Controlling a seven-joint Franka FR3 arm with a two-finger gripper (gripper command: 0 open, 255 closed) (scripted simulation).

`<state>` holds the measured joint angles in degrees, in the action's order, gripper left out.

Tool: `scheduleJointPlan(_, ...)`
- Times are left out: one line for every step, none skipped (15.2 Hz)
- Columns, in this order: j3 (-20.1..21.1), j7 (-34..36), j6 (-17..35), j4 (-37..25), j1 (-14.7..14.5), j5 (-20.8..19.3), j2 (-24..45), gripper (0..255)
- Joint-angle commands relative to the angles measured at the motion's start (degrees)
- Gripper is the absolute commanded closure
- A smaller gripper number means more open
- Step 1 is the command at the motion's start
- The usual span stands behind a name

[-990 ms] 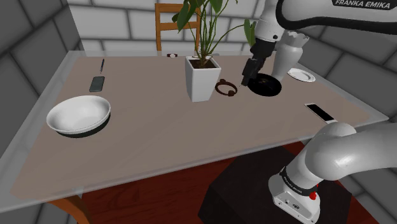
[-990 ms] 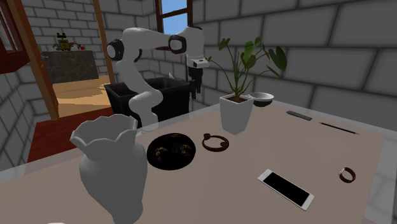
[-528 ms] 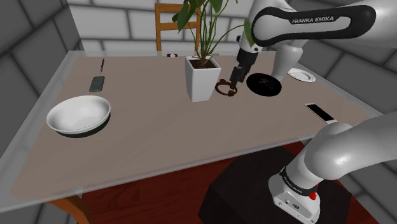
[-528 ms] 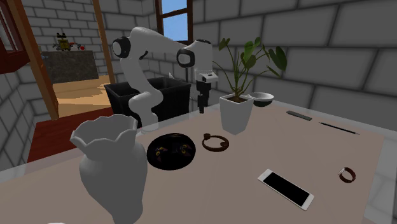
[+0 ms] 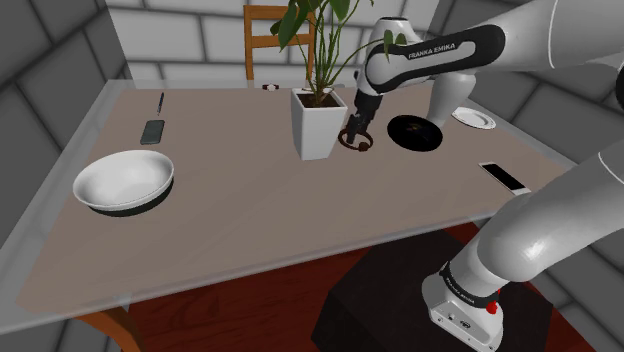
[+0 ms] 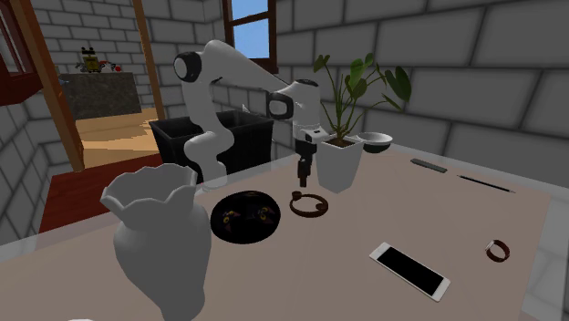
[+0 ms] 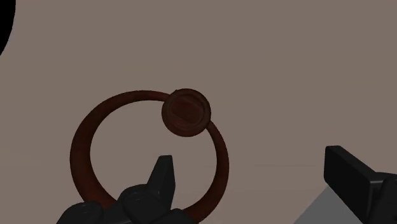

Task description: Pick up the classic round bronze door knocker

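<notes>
You're on the approach: gripper (image 7: 249,160) wide open, ring door knocker (image 7: 186,112) beneath one finger; straddle its rim, then descend.

door knocker (image 7: 186,113): ring's lower arc hidden behind gripper (image 7: 249,164) finger | vase (image 6: 160,242): base cut off

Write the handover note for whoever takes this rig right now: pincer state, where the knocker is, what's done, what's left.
Open pincer hovers just above the door knocker, nothing held.
The door knocker, a dark brown ring with a round knob, lies flat on the table between the white plant pot and the dark plate.
Done: approach; one finger over the ring's inside, the other outside.
Left: lower, close on the rim, lift.
</notes>
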<state>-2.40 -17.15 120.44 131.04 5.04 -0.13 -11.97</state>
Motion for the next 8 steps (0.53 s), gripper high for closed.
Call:
scheduleJointPlan(-0.4,-0.8,2.5,-2.2,0.3,-0.4,4.3,0)
scheduleJointPlan(-0.4,-0.8,3.3,-1.7,0.3,-0.4,4.7,0)
scheduleJointPlan(-0.4,-0.8,4.1,-1.3,0.3,-0.4,5.0,0)
scheduleJointPlan(-0.4,-0.8,4.9,-0.8,0.3,-0.3,5.3,0)
scheduleJointPlan(-0.4,-0.8,5.7,-0.4,0.3,-0.3,5.7,0)
scheduleJointPlan(-0.4,-0.9,6.4,0.0,0.3,-0.3,6.1,0)
scheduleJointPlan(-0.5,-0.9,7.2,0.4,0.3,-0.3,6.4,0)
scheduleJointPlan(-0.5,-0.9,8.0,0.8,0.3,-0.3,6.8,0)
